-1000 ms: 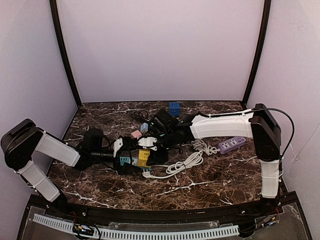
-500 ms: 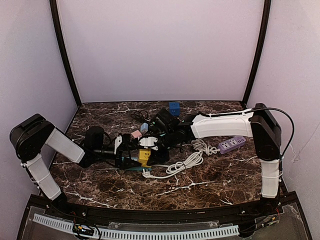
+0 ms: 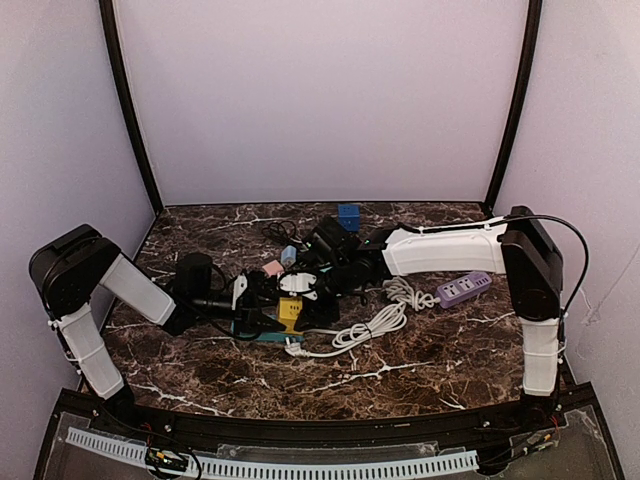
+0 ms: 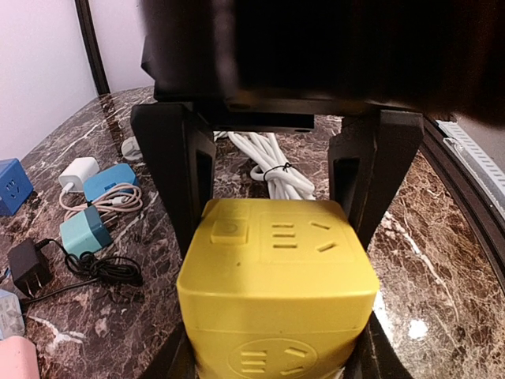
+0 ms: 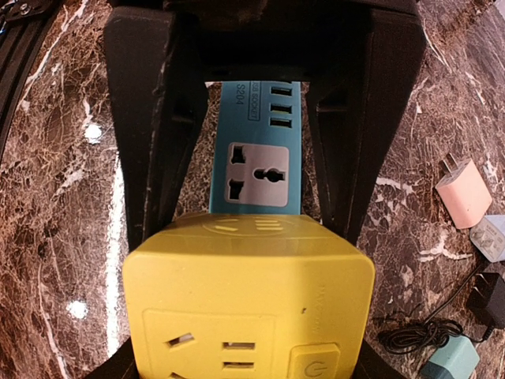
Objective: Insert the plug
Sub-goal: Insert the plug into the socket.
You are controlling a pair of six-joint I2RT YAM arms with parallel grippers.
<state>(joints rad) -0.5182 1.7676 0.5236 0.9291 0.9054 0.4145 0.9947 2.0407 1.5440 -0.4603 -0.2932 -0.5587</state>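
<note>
A yellow socket cube (image 3: 289,312) is held in the air at the table's middle, above the end of a teal power strip (image 5: 260,150). My left gripper (image 4: 272,339) comes from the left, its two black fingers (image 4: 170,181) pressed against the cube's sides (image 4: 276,268). From the opposite side my right gripper (image 5: 245,347) is shut on the same cube (image 5: 248,284). A white cord (image 3: 366,327) lies coiled right of the cube, its plug end (image 3: 294,349) on the table in front. No prongs show on the cube's visible faces.
Small adapters lie around: a blue cube (image 3: 348,216) at the back, a pink one (image 5: 465,193), a teal one (image 4: 85,230), a white charger (image 4: 79,171) and a black one (image 4: 28,268) with its cord. A purple power strip (image 3: 464,289) lies at the right.
My left arm has reached further right to the cube, and its jaws have closed in from wide open onto the cube's sides. The right arm and cube have not moved.
</note>
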